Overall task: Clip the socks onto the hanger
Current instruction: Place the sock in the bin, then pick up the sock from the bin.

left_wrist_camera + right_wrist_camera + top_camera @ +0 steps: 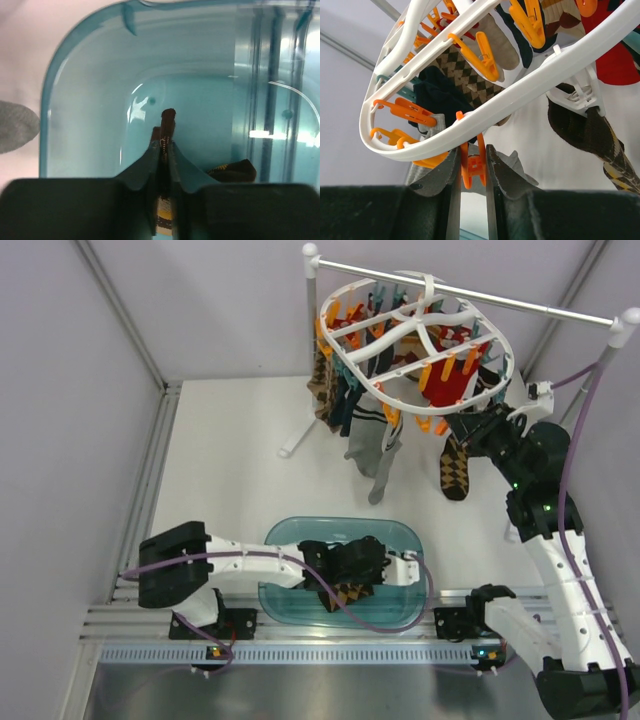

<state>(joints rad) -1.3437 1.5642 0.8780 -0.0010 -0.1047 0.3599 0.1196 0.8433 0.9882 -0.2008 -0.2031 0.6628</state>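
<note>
Fingers of the left hand (164, 146) pinch one checked sock (168, 119) inside the single teal tub (70, 85) on the worktop (230, 470). Right hand (472, 155) clamps one orange clip (473, 169) under the hanger (530, 89) rim; a second checked sock (457, 472) hangs there.

The left claw (165, 146) hides most of the checked sock (168, 116) it pinches

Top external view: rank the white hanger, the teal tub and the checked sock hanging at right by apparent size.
1. white hanger: looks slightly largest, but it hangs nearer the camera, so its lead over the tub is unsure.
2. teal tub
3. checked sock: clearly smallest.
</note>
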